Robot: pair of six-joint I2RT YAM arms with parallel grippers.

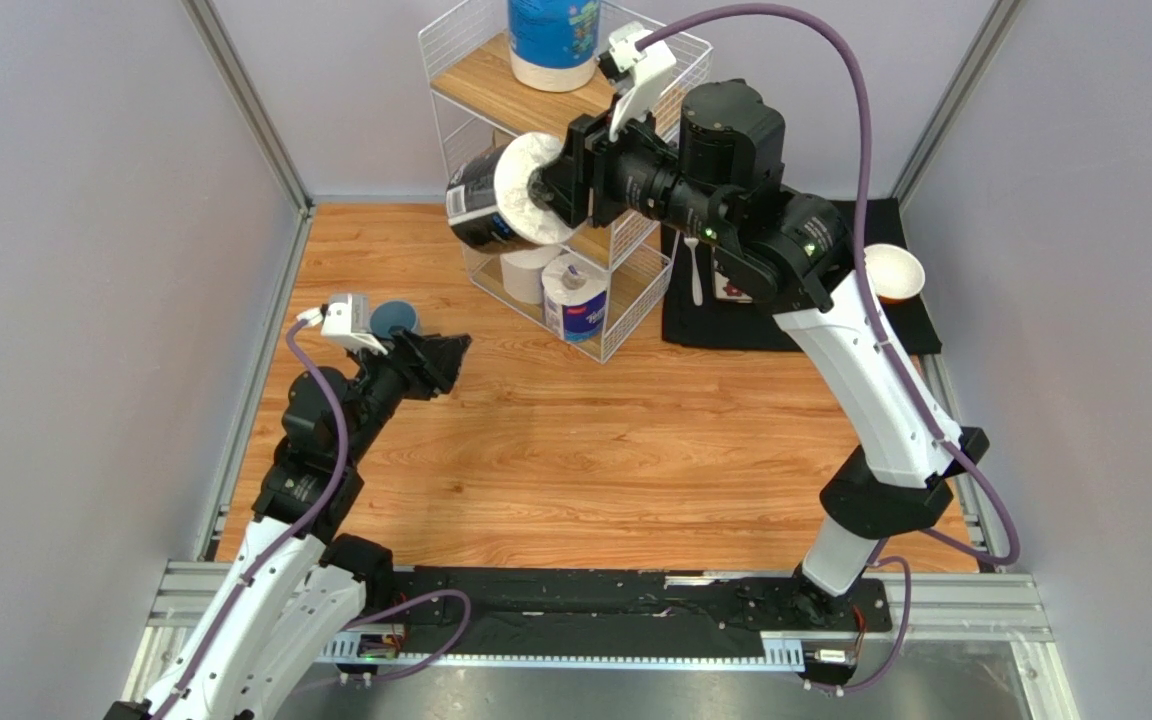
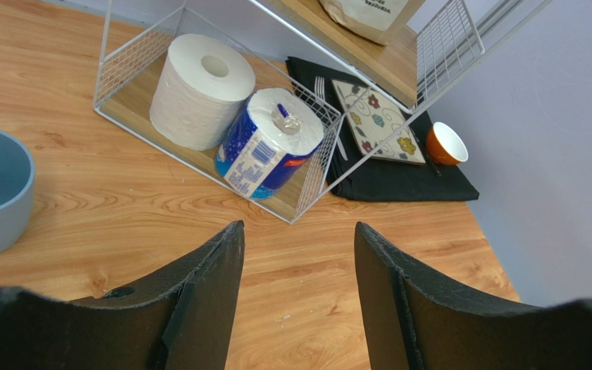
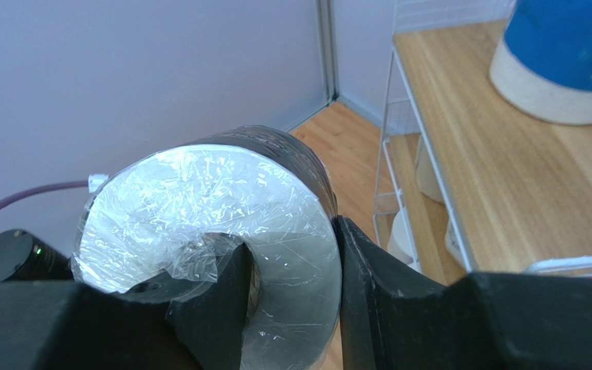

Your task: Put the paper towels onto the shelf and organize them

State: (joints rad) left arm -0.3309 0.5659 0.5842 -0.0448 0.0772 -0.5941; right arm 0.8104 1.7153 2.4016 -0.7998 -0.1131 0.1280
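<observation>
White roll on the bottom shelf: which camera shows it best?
Left wrist view: the white roll stands upright, whole and close, beside the blue-label roll. The top view shows only part of it, under the shelf boards. The right wrist view does not show it clearly.

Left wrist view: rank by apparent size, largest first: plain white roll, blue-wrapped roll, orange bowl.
1. plain white roll, marginally largest
2. blue-wrapped roll, nearly the same; close call
3. orange bowl, clearly smallest, though it sits farther from the camera

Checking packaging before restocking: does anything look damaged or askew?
Yes: the clear film over the end of the dark-wrapped paper towel roll in the right end effector is crumpled and pushed in around one finger.
</observation>
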